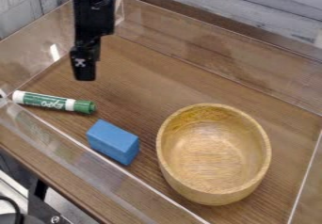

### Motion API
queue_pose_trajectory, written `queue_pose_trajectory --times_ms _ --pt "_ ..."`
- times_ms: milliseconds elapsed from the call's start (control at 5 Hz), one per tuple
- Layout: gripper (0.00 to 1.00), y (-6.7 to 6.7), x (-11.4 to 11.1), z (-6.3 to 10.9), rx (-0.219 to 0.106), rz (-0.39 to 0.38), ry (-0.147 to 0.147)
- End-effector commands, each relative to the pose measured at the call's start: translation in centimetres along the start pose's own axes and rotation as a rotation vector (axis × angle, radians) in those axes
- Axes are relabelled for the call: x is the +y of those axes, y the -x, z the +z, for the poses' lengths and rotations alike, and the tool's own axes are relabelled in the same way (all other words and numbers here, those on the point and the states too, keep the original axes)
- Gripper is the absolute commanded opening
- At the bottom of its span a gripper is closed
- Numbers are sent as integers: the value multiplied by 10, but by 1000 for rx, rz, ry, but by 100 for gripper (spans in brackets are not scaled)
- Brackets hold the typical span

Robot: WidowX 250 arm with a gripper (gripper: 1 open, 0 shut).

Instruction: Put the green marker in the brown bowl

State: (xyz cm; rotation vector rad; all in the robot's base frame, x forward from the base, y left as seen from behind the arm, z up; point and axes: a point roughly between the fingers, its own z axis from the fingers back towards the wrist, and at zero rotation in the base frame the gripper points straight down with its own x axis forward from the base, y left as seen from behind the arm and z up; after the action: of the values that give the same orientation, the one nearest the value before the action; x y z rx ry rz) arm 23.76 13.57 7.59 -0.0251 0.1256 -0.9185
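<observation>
One green marker [53,102], one brown bowl [214,152], one block [113,141]

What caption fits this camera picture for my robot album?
Open claw hovering above the green marker, with blue block and empty brown bowl nearby.

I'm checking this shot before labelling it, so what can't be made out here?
- Black gripper: blur and the viewing angle hide the gap between its jaws.
- White-barrelled green marker: its lettering is too small to read.
- Arm above the gripper: cut off by the top edge.
- Clear-walled wooden tray: glare blurs its walls.
</observation>
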Motion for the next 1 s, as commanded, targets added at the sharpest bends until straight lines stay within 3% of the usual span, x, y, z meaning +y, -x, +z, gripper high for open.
queue_pose_trajectory --times_ms 0,800 --pt "100 11 4 10 -22 12 -70" --pt "100 20 6 -31 -80 115 -48"
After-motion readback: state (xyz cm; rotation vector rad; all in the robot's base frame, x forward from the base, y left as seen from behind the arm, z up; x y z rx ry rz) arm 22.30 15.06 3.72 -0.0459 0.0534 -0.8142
